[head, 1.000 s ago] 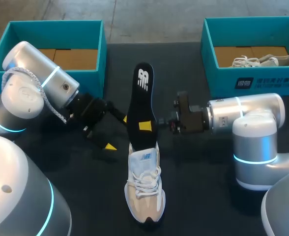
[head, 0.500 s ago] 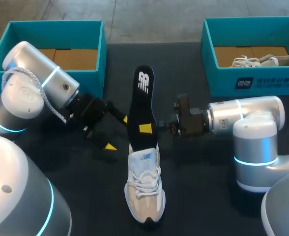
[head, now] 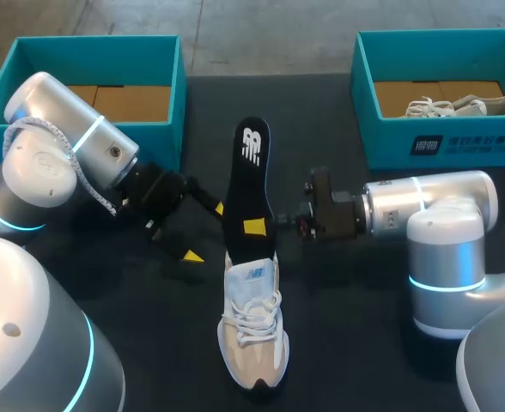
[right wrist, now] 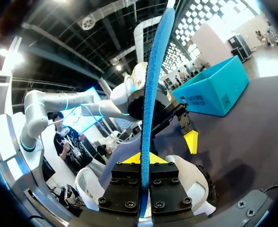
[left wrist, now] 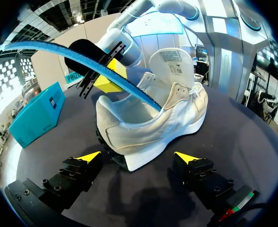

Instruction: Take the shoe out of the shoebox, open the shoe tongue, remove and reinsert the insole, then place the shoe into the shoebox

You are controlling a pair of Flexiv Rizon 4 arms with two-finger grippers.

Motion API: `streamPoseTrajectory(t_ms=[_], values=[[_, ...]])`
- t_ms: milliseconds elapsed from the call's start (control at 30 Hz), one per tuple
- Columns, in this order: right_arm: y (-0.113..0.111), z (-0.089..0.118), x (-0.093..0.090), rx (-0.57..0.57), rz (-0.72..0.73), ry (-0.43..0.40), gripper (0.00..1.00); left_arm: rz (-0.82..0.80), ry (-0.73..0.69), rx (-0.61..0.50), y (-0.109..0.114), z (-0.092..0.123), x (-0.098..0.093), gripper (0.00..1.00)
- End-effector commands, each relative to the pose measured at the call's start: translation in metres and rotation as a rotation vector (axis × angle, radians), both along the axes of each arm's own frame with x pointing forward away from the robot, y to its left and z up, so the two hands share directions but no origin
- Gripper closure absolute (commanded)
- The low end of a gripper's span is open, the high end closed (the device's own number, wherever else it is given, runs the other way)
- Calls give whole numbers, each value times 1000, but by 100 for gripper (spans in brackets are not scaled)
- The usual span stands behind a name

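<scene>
**Insole standing out of the sneaker**

The black bench [head: 338, 343] carries a white-and-beige lace-up sneaker [head: 254, 330] near its middle. A teal cardboard shoebox [head: 98, 47] sits beyond the sneaker to its left, a second teal shoebox [head: 441, 129] beyond to its right. A long black insole with a blue underside [head: 248, 172] rises from the sneaker's opening. The right claw [head: 261, 225] is clamped on the insole just above the sneaker. The left claw [head: 206, 230] stands spread apart, with the sneaker's heel just ahead.

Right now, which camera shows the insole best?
Head view: the insole shows its whole top face, one end in the shoe. Both wrist views catch it only edge-on, a blue strip in the right gripper.
</scene>
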State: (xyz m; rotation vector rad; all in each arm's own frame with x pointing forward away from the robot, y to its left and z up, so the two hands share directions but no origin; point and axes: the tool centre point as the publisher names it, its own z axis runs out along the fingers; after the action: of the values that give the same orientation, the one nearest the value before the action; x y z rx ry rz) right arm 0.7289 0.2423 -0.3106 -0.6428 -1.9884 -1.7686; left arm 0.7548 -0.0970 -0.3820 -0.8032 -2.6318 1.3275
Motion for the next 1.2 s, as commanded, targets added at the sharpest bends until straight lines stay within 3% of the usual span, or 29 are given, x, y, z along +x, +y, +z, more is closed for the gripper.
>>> streamPoseTrajectory(t_ms=[33,667,1200], values=[[2,-1,-2,-2,-7,-1,100,0,-2,2,0,0,-1,0],[4,-3,-8,0,-12,4,100,1,-2,2,0,0,-1,0],[5,-4,-11,-2,-14,4,100,54,-44,35,2,3,-13,0]])
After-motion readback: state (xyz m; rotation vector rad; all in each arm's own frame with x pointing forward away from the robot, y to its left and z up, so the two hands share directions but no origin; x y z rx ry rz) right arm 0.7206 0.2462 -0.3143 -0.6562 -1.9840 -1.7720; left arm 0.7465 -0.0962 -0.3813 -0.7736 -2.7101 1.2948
